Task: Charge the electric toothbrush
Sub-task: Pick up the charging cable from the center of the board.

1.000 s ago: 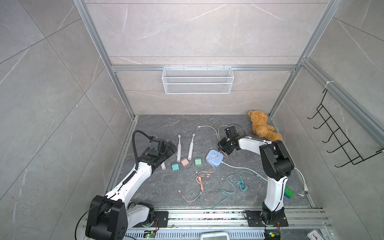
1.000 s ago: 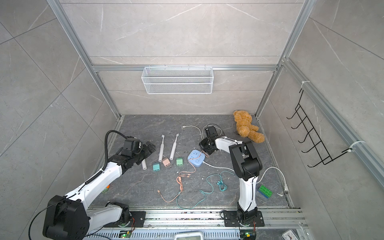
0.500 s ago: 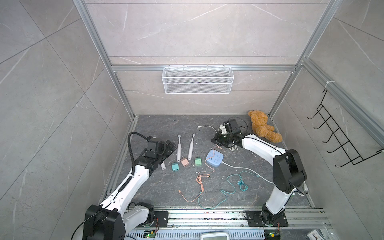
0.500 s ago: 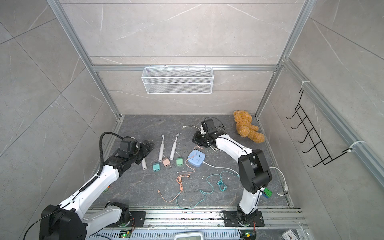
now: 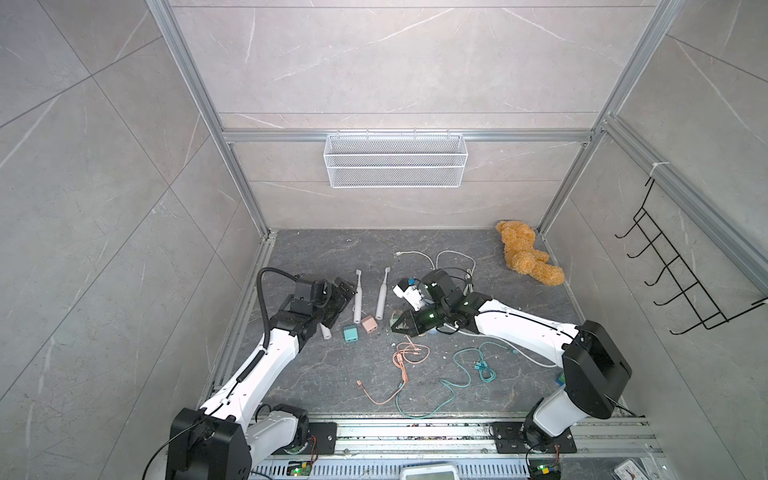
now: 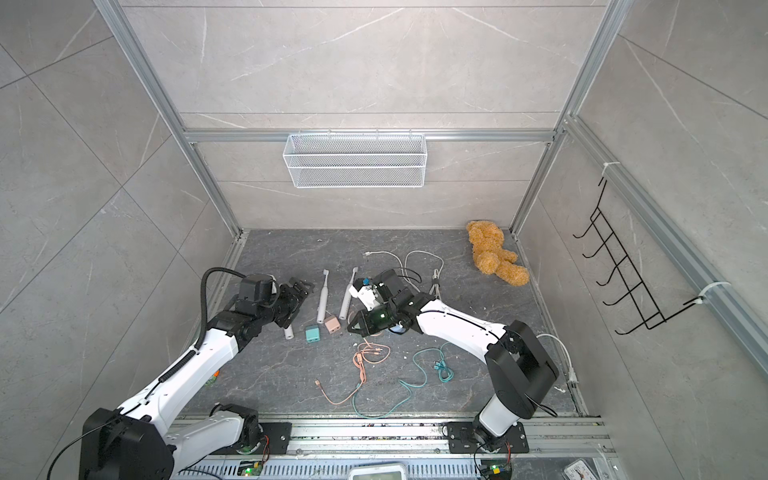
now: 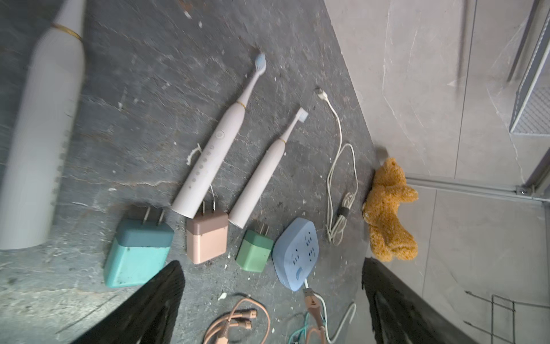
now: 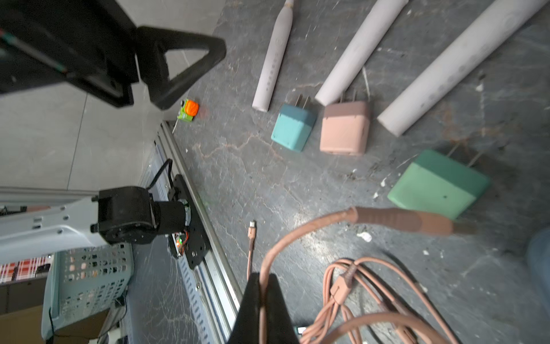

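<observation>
Right gripper [image 5: 397, 326] is swinging up to mid-frame, clamping pink cable [image 8: 312, 226]; left gripper [image 5: 341, 291] is hanging agape beside toothbrush [image 5: 357, 299]. Plugging-in likely nearing.

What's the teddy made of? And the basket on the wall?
Teddy: probably plush fabric; its golden surface looks curly and fuzzy. Basket: likely metal wire mesh painted white; you can see the wall through its fine grid.

Swings the right gripper [image 5: 397, 325] off the white cable [image 5: 451, 257], toward the left arm [image 5: 266, 365]. Sets it over the green adapter [image 8: 437, 184] and blue power strip [image 7: 296, 253], largely covering both in both top views.
</observation>
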`<action>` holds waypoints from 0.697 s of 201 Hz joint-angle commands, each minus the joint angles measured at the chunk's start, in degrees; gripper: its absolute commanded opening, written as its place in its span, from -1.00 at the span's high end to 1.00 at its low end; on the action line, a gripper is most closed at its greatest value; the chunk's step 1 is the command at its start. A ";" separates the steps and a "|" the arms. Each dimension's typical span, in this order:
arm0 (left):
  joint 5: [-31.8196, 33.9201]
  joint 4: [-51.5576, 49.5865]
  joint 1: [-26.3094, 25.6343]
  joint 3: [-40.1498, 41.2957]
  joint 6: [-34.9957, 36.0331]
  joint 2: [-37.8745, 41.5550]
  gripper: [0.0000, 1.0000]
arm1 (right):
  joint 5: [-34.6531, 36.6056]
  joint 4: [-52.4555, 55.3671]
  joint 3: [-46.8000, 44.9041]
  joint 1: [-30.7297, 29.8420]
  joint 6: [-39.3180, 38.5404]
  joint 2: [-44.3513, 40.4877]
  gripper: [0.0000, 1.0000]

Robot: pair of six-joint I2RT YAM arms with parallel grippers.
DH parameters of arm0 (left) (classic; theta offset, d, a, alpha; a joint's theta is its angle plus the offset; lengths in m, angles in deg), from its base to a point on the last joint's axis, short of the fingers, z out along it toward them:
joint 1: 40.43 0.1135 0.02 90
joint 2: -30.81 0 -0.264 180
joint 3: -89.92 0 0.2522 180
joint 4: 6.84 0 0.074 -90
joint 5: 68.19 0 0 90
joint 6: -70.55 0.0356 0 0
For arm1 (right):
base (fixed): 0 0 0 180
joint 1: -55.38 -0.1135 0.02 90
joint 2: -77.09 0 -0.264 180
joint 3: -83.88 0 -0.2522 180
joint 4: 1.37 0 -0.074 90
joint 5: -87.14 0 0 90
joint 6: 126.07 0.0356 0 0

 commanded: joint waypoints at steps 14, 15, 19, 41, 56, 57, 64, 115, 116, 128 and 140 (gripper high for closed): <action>-13.73 10.50 -0.24 4.84 -8.91 -4.46 -0.83 | -3.66 -4.81 -3.45 -1.43 -7.23 -3.21 1.00; -14.11 10.92 -0.27 5.03 -9.25 -4.56 -0.83 | -3.70 -4.92 -3.54 -1.47 -7.28 -3.24 1.00; -15.11 12.44 -0.54 5.65 -10.24 -5.00 -0.83 | -4.18 -5.43 -3.75 -1.62 -7.42 -3.26 1.00; -18.27 15.75 -3.49 6.19 -12.84 -7.10 -0.82 | -5.75 -7.80 -4.60 -1.87 -7.62 -3.01 1.00; -19.71 17.72 -5.67 6.49 -14.26 -7.89 -0.82 | -6.37 -7.84 -4.20 -2.18 -8.20 -2.59 1.00; -19.87 17.96 -5.79 6.52 -14.34 -7.95 -0.81 | -6.38 -7.83 -4.22 -2.20 -8.25 -2.57 1.00; -20.27 19.52 -6.61 6.78 -14.84 -8.23 -0.82 | -6.32 -7.82 -3.98 -2.29 -8.36 -2.47 1.00; -21.60 24.55 -9.98 8.73 -16.25 -10.58 -0.72 | -6.38 -6.00 -3.20 -2.85 -10.03 -2.58 1.00; -21.65 24.58 -10.02 8.74 -16.30 -10.66 -0.72 | -6.38 -5.99 -3.19 -2.88 -10.09 -2.61 1.00; -21.70 25.59 -10.48 8.91 -16.30 -11.39 -0.66 | -6.26 -5.84 -3.26 -3.01 -10.22 -2.70 1.00; -21.86 27.08 -10.90 9.21 -16.69 -12.12 -0.59 | -6.12 -5.86 -3.28 -3.14 -10.18 -2.75 1.00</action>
